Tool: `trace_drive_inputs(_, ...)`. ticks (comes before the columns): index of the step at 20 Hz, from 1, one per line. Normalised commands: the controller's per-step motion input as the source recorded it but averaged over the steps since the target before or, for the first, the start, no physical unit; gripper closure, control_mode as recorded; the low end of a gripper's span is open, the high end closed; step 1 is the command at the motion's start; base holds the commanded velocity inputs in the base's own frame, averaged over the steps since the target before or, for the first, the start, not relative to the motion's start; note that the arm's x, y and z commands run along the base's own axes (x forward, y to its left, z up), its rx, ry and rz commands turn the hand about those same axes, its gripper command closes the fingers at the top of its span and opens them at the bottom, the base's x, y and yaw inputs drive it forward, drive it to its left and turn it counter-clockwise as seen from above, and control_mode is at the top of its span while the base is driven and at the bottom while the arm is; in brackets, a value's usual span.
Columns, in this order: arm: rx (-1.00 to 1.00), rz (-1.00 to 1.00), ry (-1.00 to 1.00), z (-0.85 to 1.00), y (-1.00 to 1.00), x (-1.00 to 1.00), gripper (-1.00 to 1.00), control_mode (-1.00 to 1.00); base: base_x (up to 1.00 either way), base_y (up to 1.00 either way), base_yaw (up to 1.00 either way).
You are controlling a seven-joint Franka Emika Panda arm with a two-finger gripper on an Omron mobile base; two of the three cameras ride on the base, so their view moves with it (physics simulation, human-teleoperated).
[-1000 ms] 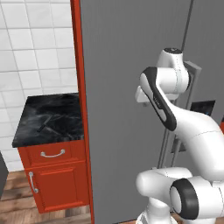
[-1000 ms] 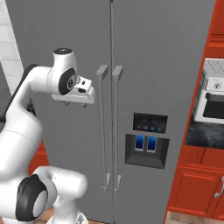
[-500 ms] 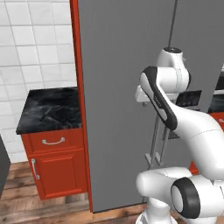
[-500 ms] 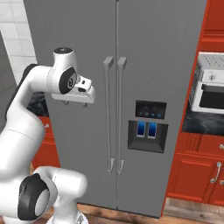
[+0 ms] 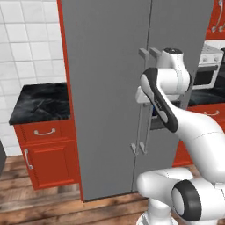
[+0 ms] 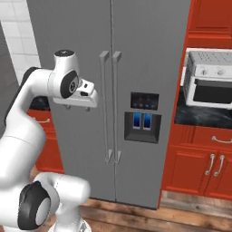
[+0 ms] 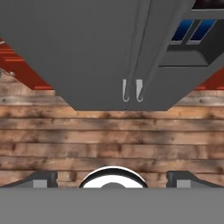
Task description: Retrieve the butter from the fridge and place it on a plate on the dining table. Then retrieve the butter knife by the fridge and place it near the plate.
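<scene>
The fridge [image 5: 105, 88] [image 6: 149, 63] stands right in front of me, tall and grey, with both doors shut and two long bar handles [image 6: 111, 106] side by side. My gripper [image 6: 77, 107] hangs in front of the left door at mid height, pointing down at the floor, apart from the handles. In the hand view the gripper [image 7: 113, 179] is open, its fingertips [image 7: 41, 179] far apart with nothing between them, and the fridge [image 7: 100, 48] lies ahead. The butter, the plate, the dining table and the butter knife are out of view.
A red cabinet with a black marble top [image 5: 41, 103] stands left of the fridge under a white tiled wall. To the right are a small oven [image 6: 208, 86] on a counter and red cabinets [image 6: 204, 163]. A dispenser [image 6: 142, 120] sits in the right door. The floor [image 7: 109, 135] is wood.
The base has driven, so both base views have shifted and take in more of the fridge front and the right counter. The arm keeps the same pose.
</scene>
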Motion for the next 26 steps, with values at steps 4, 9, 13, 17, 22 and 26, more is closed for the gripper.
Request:
trace_drive_inputs(4, 0.00, 0.00, 0.00, 0.00, 0.00, 0.00, -1.00, 1.00, -0.12, -0.49, -0.01)
trace_drive_inputs(9, 0.00, 0.00, 0.00, 0.00, 0.00, 0.00, -1.00, 1.00, 0.01, -0.28, -0.02)
trace_drive_inputs(13, 0.00, 0.00, 0.00, 0.00, 0.00, 0.00, -1.00, 1.00, 0.02, -0.06, -0.04)
trace_drive_inputs(17, 0.00, 0.00, 0.00, 0.00, 0.00, 0.00, -1.00, 1.00, 0.01, 0.00, -0.01)
trace_drive_inputs(22, 0.00, 0.00, 0.00, 0.00, 0.00, 0.00, -1.00, 1.00, 0.00, 0.00, 0.00)
trace_drive_inputs(26, 0.00, 0.00, 0.00, 0.00, 0.00, 0.00, -1.00, 1.00, 0.06, 0.00, 0.00)
